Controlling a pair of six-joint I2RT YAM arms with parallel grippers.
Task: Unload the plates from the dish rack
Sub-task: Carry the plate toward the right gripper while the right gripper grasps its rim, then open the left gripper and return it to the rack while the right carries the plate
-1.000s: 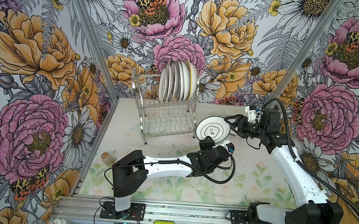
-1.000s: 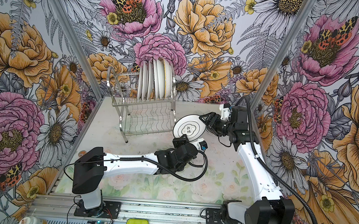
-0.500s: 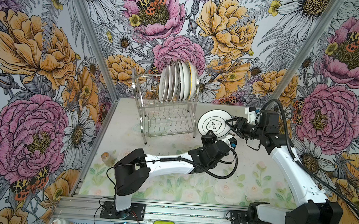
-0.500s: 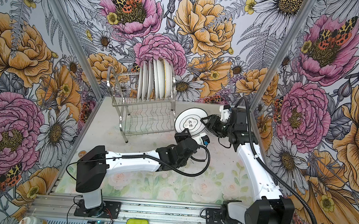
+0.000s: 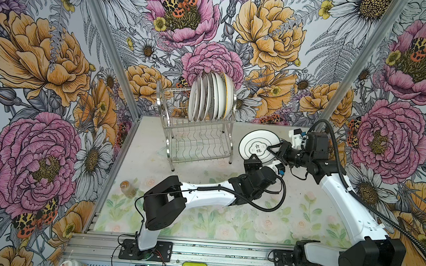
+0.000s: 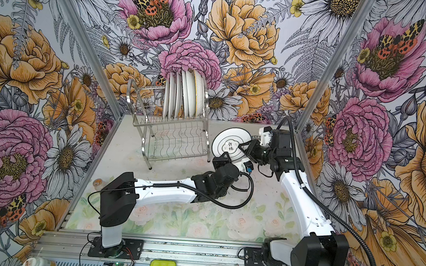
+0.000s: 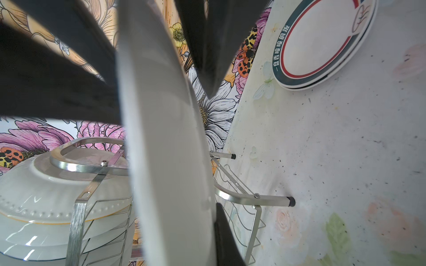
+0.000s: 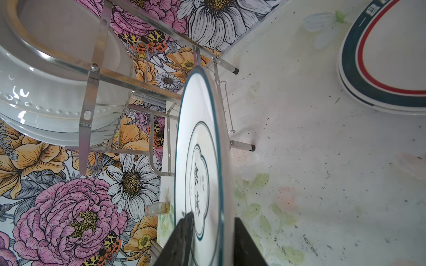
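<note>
A white plate (image 5: 256,145) (image 6: 229,144) with a thin teal ring and black characters is held roughly level, face up, over the table, right of the dish rack (image 5: 198,137) (image 6: 175,138). My left gripper (image 5: 254,159) (image 6: 224,156) is shut on its front rim. In the left wrist view that plate (image 7: 161,138) shows edge-on in my left gripper (image 7: 207,221). My right gripper (image 5: 270,148) (image 8: 213,216) straddles the plate (image 8: 198,129), with its fingers still closing. Several white plates (image 5: 212,97) (image 6: 186,95) stand in the rack's upper tier.
Two plates with dark green and red rings (image 7: 322,46) (image 8: 380,69) lie stacked on the table near the back right corner. A small jar (image 5: 127,188) (image 8: 159,207) stands near the left wall. The rack's lower shelf (image 5: 200,148) holds nothing.
The left arm carried the plate a little toward the back of the table. The right jaws have closed in around the plate's right side. The left grip is unchanged.
</note>
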